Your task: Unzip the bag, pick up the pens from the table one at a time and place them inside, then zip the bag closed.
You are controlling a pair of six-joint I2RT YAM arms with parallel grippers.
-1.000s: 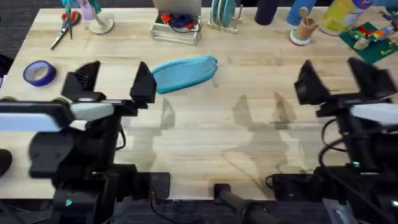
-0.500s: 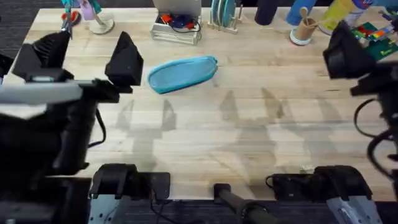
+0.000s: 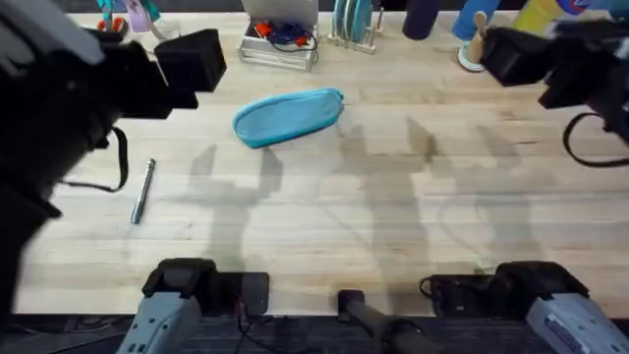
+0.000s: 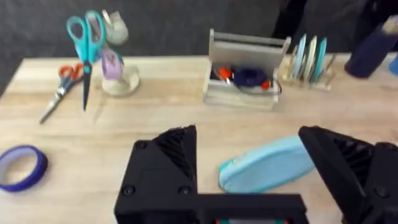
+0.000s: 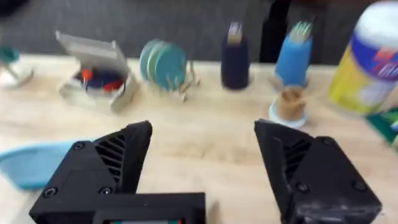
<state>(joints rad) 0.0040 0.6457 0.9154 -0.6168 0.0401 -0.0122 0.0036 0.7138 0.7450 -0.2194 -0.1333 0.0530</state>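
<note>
Spread wide under everything: the table (image 3: 393,226), pale planks with visible grain. Loomed large and dark at the upper left of the overhead view, raised close under the camera: the left arm, its left gripper (image 4: 261,168) held well apart, black fingers (image 4: 168,162) gripping nothing and touching nothing, the bag seen between them farther off on the wood. Hung at the upper right, likewise lifted off the table: the right gripper (image 5: 205,168), also spread wide and empty. Lay in the upper middle of the table, tilted slightly, near the back-edge clutter but apart from it: the bag (image 3: 288,117), a teal-blue pouch, rounded at both ends; whether zipped or not could not be told. Rested alone on the left part of the table, well apart from the bag, nearly upright in the overhead view: one silvery grey pen (image 3: 143,190).
</note>
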